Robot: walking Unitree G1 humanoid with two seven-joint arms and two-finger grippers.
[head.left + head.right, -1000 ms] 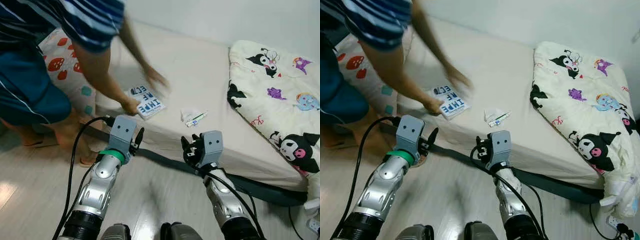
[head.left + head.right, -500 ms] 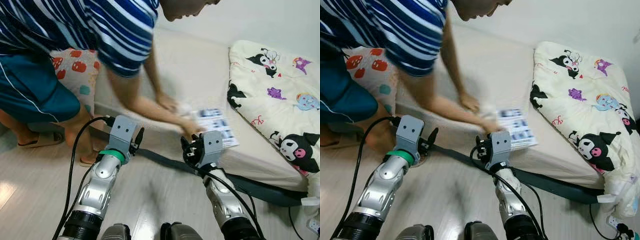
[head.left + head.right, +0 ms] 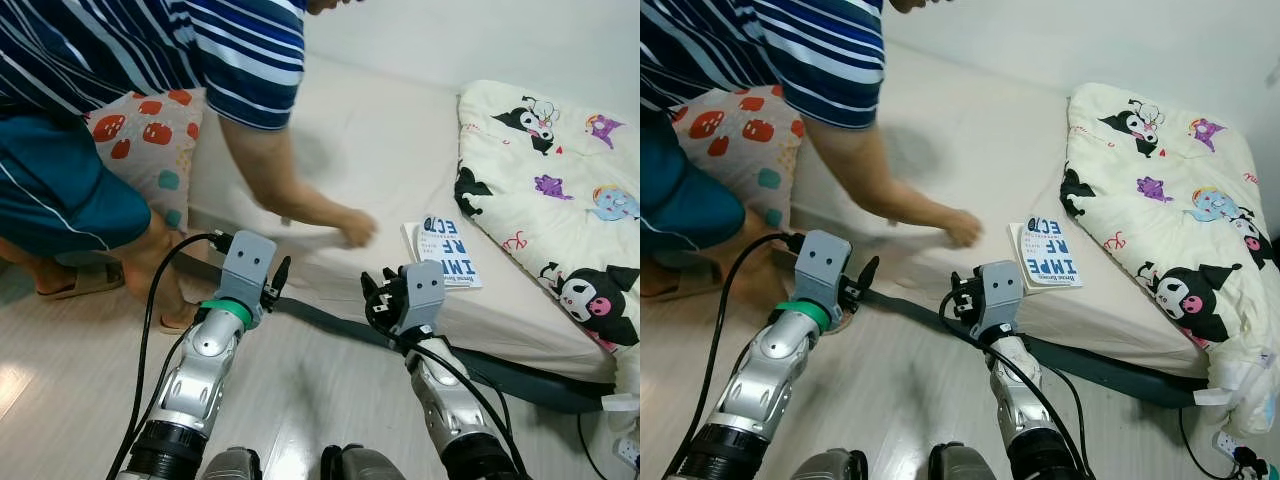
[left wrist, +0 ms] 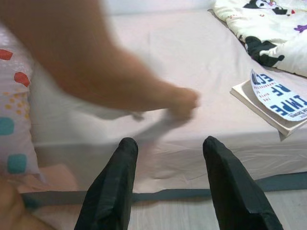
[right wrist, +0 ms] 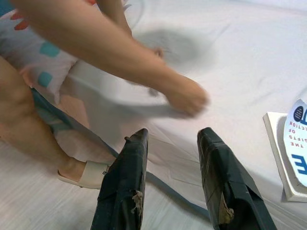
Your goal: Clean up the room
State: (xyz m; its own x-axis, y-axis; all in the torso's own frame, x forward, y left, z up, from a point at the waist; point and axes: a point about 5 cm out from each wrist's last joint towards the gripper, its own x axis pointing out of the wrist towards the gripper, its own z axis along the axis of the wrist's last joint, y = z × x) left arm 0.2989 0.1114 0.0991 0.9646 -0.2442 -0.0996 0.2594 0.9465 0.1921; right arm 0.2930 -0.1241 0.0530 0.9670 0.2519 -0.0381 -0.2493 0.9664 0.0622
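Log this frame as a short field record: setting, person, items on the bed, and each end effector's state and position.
setting: bedroom, beige mattress on a pale wood floor
person: bending over the bed, hand low over the sheet, blurred
book: blue and white book lying flat near the mattress's front edge, beside the cartoon-print quilt
pillow: patterned pillow at the robot's left end of the bed
left end effector: open, empty, raised before the mattress edge
right end effector: open, empty, raised before the mattress edge, near the book

Person's arm (image 3: 290, 195) at 11 o'clock spans the mattress (image 3: 400, 140); book (image 3: 447, 255) at 1 o'clock; bare sheet open at 12.
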